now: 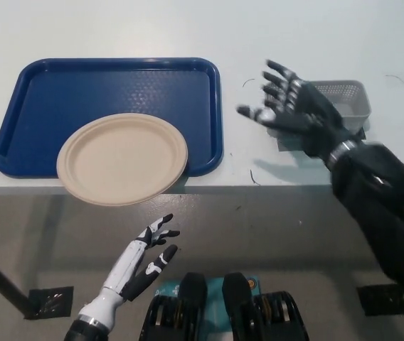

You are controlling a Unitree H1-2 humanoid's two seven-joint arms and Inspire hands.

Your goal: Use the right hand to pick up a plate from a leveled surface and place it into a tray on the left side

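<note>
Plate [122,159] sits in the blue tray [109,85], overhanging its near rim, so basically done. Right robot hand [287,110] hovers empty, fingers spread; left robot hand [149,249] idles low, also spread.

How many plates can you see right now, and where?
1. A single beige plate sits on the near part of the blue tray, its near edge hanging past the tray and the table edge. Nothing in view looks able to hide another.
</note>
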